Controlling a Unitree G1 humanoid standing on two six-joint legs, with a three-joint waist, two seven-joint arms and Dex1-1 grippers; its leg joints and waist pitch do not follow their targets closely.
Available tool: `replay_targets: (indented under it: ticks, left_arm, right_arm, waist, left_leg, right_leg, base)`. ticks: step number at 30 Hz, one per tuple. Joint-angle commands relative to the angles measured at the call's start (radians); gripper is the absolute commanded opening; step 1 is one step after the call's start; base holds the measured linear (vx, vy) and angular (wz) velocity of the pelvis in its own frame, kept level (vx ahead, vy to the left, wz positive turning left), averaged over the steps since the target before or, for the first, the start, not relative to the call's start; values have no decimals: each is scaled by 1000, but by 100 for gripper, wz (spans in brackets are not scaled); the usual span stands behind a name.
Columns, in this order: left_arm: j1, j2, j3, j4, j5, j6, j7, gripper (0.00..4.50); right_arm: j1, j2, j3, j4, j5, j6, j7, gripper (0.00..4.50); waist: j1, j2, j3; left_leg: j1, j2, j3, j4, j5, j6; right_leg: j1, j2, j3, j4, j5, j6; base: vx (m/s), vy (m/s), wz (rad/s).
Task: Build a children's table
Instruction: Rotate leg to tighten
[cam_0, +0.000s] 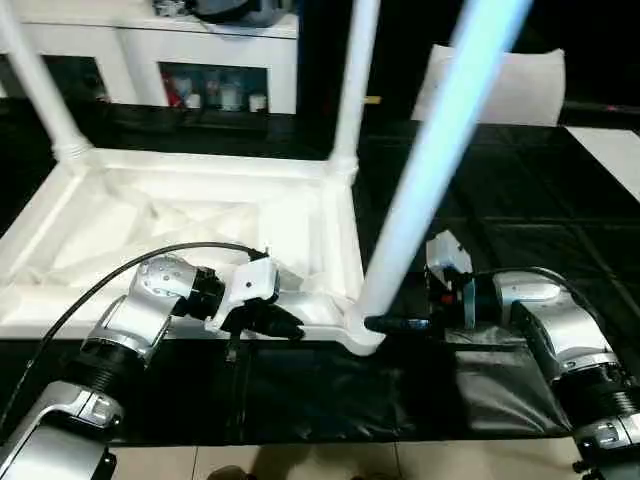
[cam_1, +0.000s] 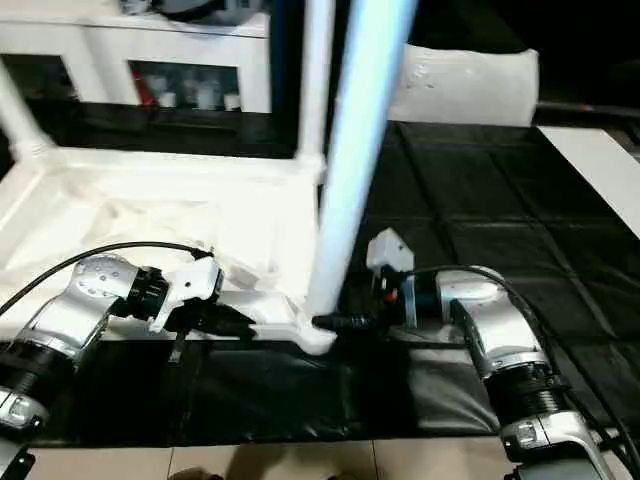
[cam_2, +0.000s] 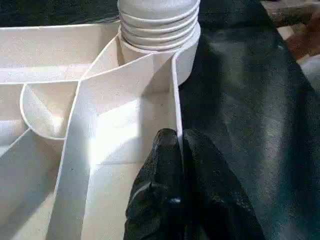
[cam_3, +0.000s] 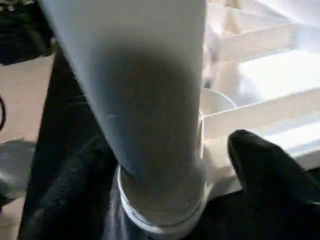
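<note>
1 tabletop (cam_0: 200, 215) lay underside up with 3 legs (cam_0: 440, 150) standing in its sockets. Left gripper (cam_2: 180, 150) jaws pinched its near rim; right gripper (cam_0: 395, 323) jaws stood wide around the near-right leg.

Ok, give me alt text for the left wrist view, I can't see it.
The left gripper is shut on the tabletop rim, beside the corner socket where a leg is screwed in, threads still showing. A black sheet lies alongside.

Silver, ribbed forearms (cam_0: 120, 340) carry white wrist camera housings (cam_0: 447, 255), thin black cables (cam_0: 100, 290) and black glove-textured fingers (cam_2: 165, 200).
</note>
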Motion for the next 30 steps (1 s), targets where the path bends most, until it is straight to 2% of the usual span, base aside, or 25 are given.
replay_targets:
  ticks: [1, 7, 14, 19, 22, 23, 24, 25, 26, 27, 28, 30]
  left_arm:
    - [-2, -3, -52, 9, 18, -18, -52, 0]
    - [-9, -7, -54, 24, 18, -30, -68, 0]
    - [-12, -6, -58, 36, 19, -40, -69, 0]
    - [-12, -38, -28, 36, 5, 0, -5, 0]
    - [-16, -76, -5, 28, 10, 45, 89, 0]
    - [-17, -95, 6, 24, 15, 77, 143, 0]
    - [-18, -101, 9, 23, 19, 90, 164, 0]
    - [-18, -112, 15, 18, 17, 109, 184, 0]
    - [-18, -118, 18, 15, 15, 120, 195, 0]
    - [-20, -132, 26, 10, 10, 135, 217, 0]
    - [-23, -155, 39, 1, 4, 164, 255, 0]
    - [-38, -203, 59, -5, 7, 214, 340, 0]
  right_arm:
    - [-19, -10, 8, 8, 16, 4, 24, 336]
    - [-21, 0, 27, 8, 25, 20, 70, 289]
    - [-17, 9, 28, 14, 27, 19, 78, 232]
    - [19, 22, 31, -22, 40, 54, 50, 211]
    - [62, 68, 8, -47, 47, 84, -53, 207]
    - [76, 100, -4, -45, 32, 92, -134, 206]
    - [80, 112, -8, -42, 23, 95, -168, 205]
    - [84, 130, -13, -35, 7, 76, -214, 205]
    - [87, 142, -15, -30, -4, 59, -240, 204]
    - [84, 161, -21, -18, -18, 66, -292, 204]
    - [77, 196, -32, 5, -38, 74, -378, 204]
    - [56, 266, -62, 48, -54, 97, -526, 201]
  waist:
    - [-1, -3, -59]
    - [2, -6, -60]
    - [7, -4, -60]
    - [11, 1, -59]
    - [12, -1, -55]
    - [9, 2, -50]
    - [6, 0, -48]
    - [2, 0, -46]
    - [-4, 0, -47]
    - [-8, -1, -46]
    - [-16, 4, -44]
    - [-31, 2, -43]
  left_leg:
    - [16, 46, -3, -69, -152, 65]
    - [14, 45, -3, -67, -148, 66]
    - [15, 46, -4, -68, -153, 56]
    - [16, 45, -4, -69, -159, 51]
    - [20, 46, -5, -73, -197, 35]
    - [22, 44, -7, -77, -239, 21]
    - [20, 44, -10, -80, -258, 10]
    - [27, 40, -13, -81, -301, -8]
    - [28, 40, -17, -81, -322, -18]
    - [27, 39, -19, -82, -327, -18]
    - [26, 40, -20, -85, -338, -26]
    - [25, 36, -26, -87, -362, -35]
  right_leg:
    - [41, -69, 31, -61, -138, -254]
    - [43, -70, 31, -60, -141, -253]
    - [43, -70, 30, -60, -149, -251]
    - [43, -70, 31, -62, -149, -251]
    - [39, -71, 32, -69, -219, -234]
    - [36, -72, 34, -78, -282, -219]
    - [37, -72, 33, -79, -322, -208]
    - [32, -74, 33, -88, -418, -182]
    - [29, -76, 33, -93, -474, -163]
    - [29, -76, 32, -96, -493, -153]
    - [25, -74, 33, -98, -511, -143]
    - [23, -74, 28, -103, -561, -125]
  base:
    - [0, 0, 0]
    - [0, 0, 0]
    - [0, 0, 0]
    - [0, 0, 0]
    - [0, 0, 0]
    - [0, 0, 0]
    - [0, 0, 0]
    - [0, 0, 0]
    - [0, 0, 0]
    - [0, 0, 0]
    - [0, 0, 0]
    - [0, 0, 0]
